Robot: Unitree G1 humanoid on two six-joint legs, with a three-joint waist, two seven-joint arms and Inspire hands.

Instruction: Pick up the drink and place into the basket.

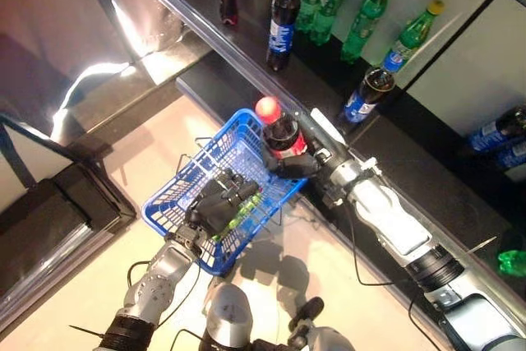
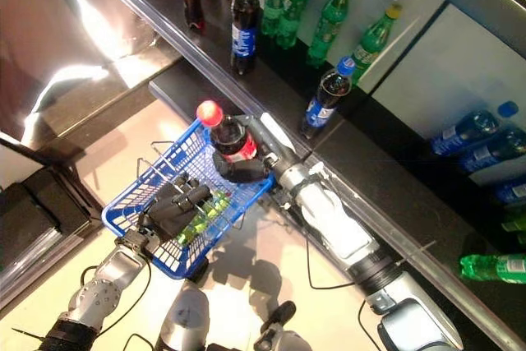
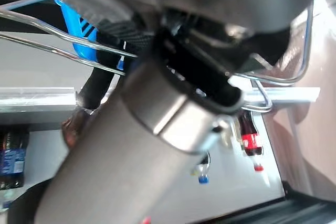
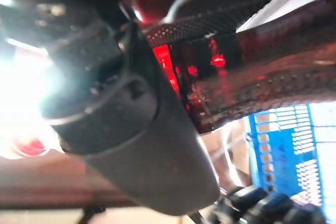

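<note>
Fingers [image 2: 238, 172] of the right hand [image 1: 297, 163] curl round the red-capped dark cola bottle [image 1: 278, 129] above the blue plastic basket's [image 1: 177, 191] two-o'clock rim, so an early release risks it clipping that rim and toppling outside, while the left hand [image 1: 220, 201] grips the wire handles.

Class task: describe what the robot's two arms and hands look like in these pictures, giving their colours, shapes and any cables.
Both arms are silver-grey, built of rounded segments. The right arm has a white shell and a black ring near the elbow, with thin black cables along it. The left arm has a round grey joint and a black band. The left hand and right hand are dark, with jointed fingers.
</note>
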